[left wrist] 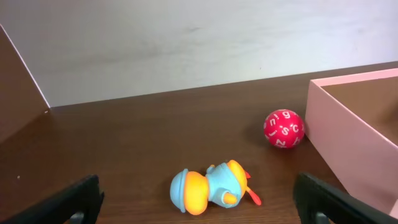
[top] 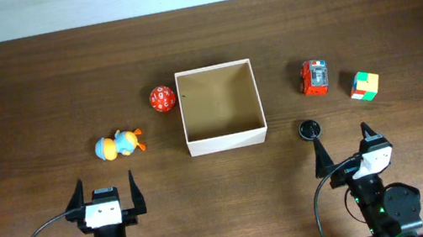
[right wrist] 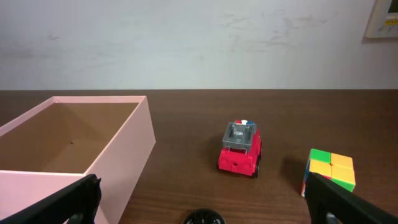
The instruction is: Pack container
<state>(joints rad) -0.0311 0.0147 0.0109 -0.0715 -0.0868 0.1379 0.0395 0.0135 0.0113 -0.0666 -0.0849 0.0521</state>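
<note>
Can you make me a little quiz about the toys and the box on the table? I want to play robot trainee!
1. True or false: the square white cardboard box has a toy inside it.
2. Which lies to the left of the box? A) red toy truck B) blue-and-orange plastic toy C) multicoloured cube
3. What do the left gripper and right gripper hold?
Key: 1 false; 2 B; 3 nothing, both are open.
</note>
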